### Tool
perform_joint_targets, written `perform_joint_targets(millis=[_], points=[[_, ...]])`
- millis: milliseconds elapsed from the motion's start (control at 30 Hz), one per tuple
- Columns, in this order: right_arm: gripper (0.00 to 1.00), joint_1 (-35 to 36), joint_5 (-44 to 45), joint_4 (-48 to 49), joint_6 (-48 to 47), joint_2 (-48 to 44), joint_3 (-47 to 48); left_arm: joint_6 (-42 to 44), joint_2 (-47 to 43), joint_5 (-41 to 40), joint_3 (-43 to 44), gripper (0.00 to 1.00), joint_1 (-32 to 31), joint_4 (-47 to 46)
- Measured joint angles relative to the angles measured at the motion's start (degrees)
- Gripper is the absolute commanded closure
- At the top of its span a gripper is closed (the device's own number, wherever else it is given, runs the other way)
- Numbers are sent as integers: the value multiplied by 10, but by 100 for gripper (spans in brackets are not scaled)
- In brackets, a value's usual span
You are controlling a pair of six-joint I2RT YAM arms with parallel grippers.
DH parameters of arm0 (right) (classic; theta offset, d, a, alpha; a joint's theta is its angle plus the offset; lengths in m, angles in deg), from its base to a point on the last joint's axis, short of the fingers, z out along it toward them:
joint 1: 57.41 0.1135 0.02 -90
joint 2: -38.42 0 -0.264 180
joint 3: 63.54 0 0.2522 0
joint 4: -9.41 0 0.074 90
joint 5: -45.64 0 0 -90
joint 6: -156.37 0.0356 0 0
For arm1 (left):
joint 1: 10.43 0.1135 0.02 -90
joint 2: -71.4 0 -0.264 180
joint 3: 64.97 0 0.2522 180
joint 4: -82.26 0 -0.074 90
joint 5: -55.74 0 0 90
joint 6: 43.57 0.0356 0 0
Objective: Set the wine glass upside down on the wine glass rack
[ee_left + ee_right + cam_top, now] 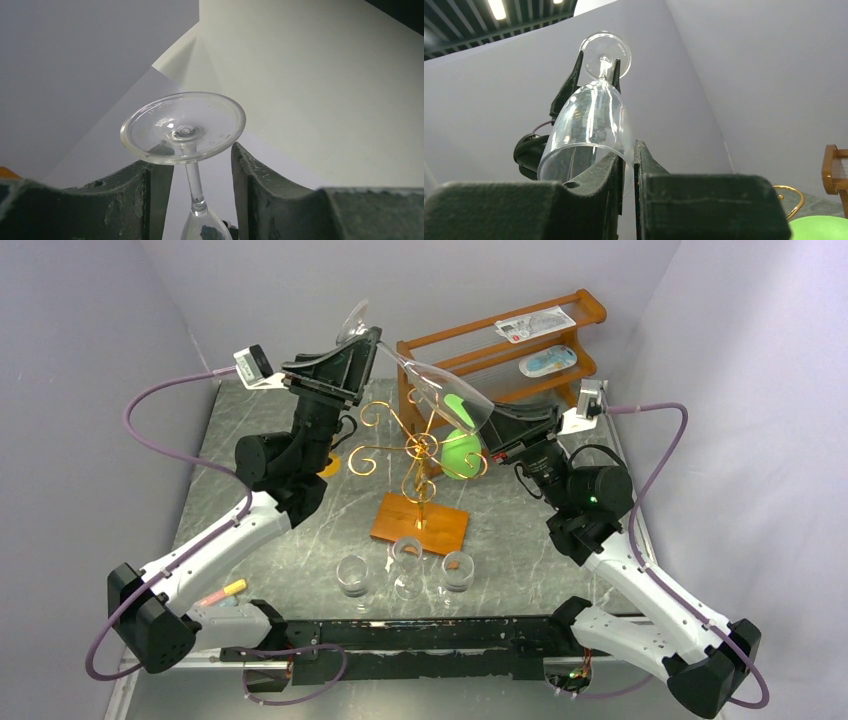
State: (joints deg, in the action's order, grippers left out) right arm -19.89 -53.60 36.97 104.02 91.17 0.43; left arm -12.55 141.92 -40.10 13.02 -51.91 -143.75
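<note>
I have the wine glass (437,388) up in the air above the wine glass rack (421,523), tilted almost onto its side and not touching the gold wire. Its foot points up and out to the rack's left and its open mouth to the rack's right.

My right claw (628,150) is clamped on the thin rim of the bowl, one finger inside and one outside. My left claw (192,155) stands apart around the stem just under the foot, and my left wrist view shows a gap on each side of the stem.

As I judge it, that rim pinch is the only real hold. Glass on hard pads is slick, so the bowl could swivel or slide out as I turn it mouth-down. If I squeeze harder, the rim may crack.

The rack's curled arms sit right under the bowl. If I come down off line, a scroll could snag the bowl or tip the rack. A dropped glass would land on the rack, or on the small glasses (405,570) standing on the table (300,560) in front of the rack's base.
</note>
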Motion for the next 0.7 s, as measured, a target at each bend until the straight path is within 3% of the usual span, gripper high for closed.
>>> perform_joint_targets(millis=[200,233,267,367,433,567,700], points=[[100,0,0,4,-9,3,0,36,1,-28,16,67,-19,22],[100,0,0,5,-10,3,0,42,1,-33,17,72,-20,25],[100,0,0,5,-11,3,0,46,1,-37,17,88,-21,27],[100,1,1,2,-19,1,-1,54,1,-45,17,95,-23,30],[90,0,5,-5,-21,-3,-3,55,1,-46,19,95,-27,30],[62,1,11,-50,-30,-21,0,63,1,-40,20,95,-30,39],[48,1,22,-127,-57,-51,0,96,-5,-40,21,95,-28,46]])
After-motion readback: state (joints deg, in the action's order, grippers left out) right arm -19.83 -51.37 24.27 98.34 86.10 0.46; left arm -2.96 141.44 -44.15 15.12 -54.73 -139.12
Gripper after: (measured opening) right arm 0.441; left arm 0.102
